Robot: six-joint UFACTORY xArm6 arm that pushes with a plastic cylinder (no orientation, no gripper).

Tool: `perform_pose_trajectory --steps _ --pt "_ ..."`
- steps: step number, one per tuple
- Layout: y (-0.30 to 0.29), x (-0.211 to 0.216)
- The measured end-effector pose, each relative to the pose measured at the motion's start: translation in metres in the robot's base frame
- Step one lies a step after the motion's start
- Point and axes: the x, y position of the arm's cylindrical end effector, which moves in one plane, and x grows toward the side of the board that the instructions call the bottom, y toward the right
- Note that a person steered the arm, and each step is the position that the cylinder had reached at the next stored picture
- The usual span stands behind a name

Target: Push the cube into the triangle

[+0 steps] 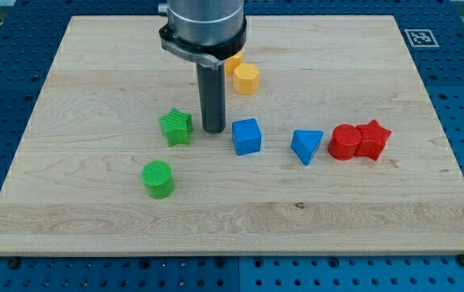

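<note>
While beside blue cube, my tip

The arm is cut off by the view's top edge, so only its lower housing and the rod show. It hides most of the far orange block, whose shape cannot be told. The board shows its near corners above the bottom edge.
</note>
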Motion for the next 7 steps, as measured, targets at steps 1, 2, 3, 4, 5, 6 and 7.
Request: perform_pose_trajectory --steps 1,2,3,4,5,6,7 --pt "0.026 0.045" --pt "0.026 0.051" --pt "0.023 0.031" --pt "0.022 0.008" --pt "0.048 0.038" --pt "0.050 0.042" --pt "0.028 0.045"
